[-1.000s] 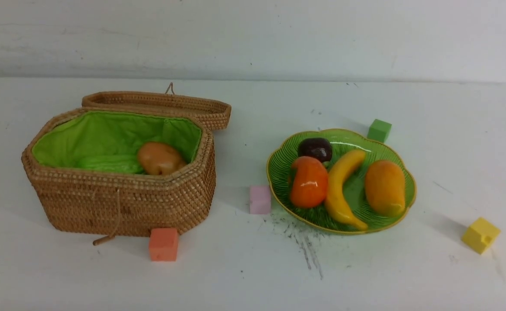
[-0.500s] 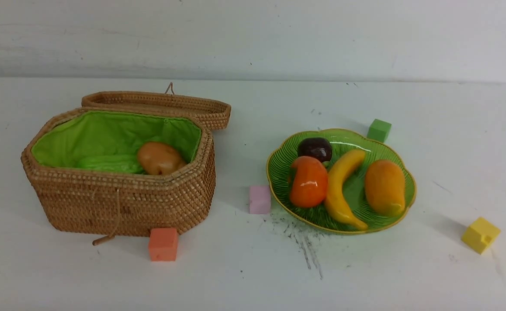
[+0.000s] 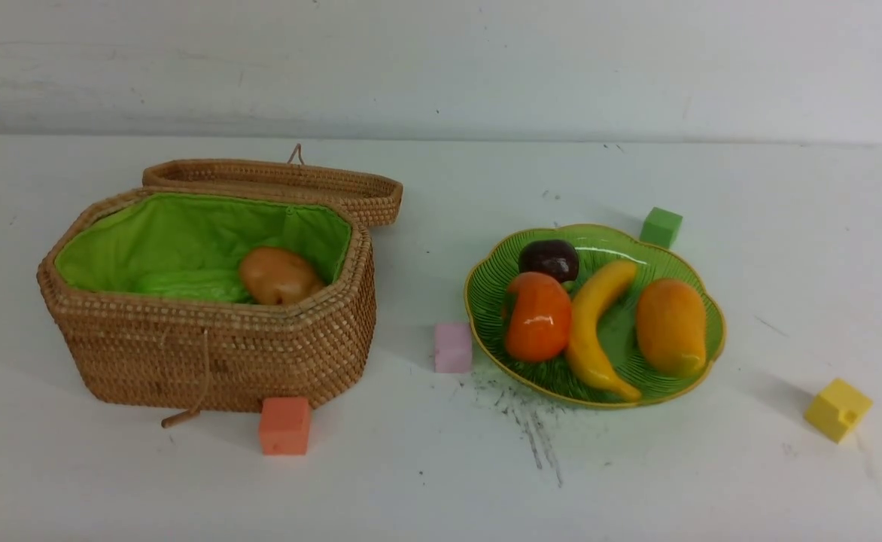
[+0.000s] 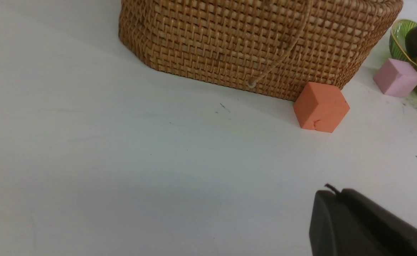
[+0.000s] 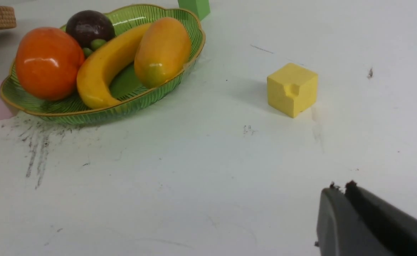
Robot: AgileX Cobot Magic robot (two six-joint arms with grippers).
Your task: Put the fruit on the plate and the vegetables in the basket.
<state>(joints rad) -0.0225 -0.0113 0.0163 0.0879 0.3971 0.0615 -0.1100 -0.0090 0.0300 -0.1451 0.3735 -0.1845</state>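
On the white table [image 3: 441,482], the large tan woven wicker basket [image 3: 215,354] with bright green cloth lining sits at about 9 o'clock from the scene's centre, its hinged woven lid [image 3: 275,181] thrown back at the basket's 12 o'clock. Inside lie the bumpy light-green plastic cucumber [image 3: 189,286] and, touching it at its 3 o'clock, the lumpy tan-orange plastic potato [image 3: 279,275]; no carrot shows above the rim.

The wide glossy green ribbed plate [image 3: 494,290] with the scalloped yellow rim sits at 3 o'clock from the basket, apart from it. It holds four pieces of fruit: the dark purple mangosteen [image 3: 549,260] at the plate's 11 o'clock, the round orange persimmon [image 3: 537,318] at 9 o'clock, the yellow banana [image 3: 595,327] through the middle, and the orange-yellow mango [image 3: 670,326] at 3 o'clock.

A small orange foam cube [image 3: 284,426] touches the basket's wall at its 5 o'clock. A pink foam cube [image 3: 453,348] sits just beside the plate at 9 o'clock, a green foam cube [image 3: 661,227] just beyond the rim at 1 o'clock, and a yellow foam cube [image 3: 837,409] well apart at 4 o'clock.

The left tool [image 4: 331,193] shows only as dark fingertips pressed together, gripping nothing, over bare table near the orange cube. The right tool [image 5: 340,190] likewise has its tips together and empty, near the yellow cube.
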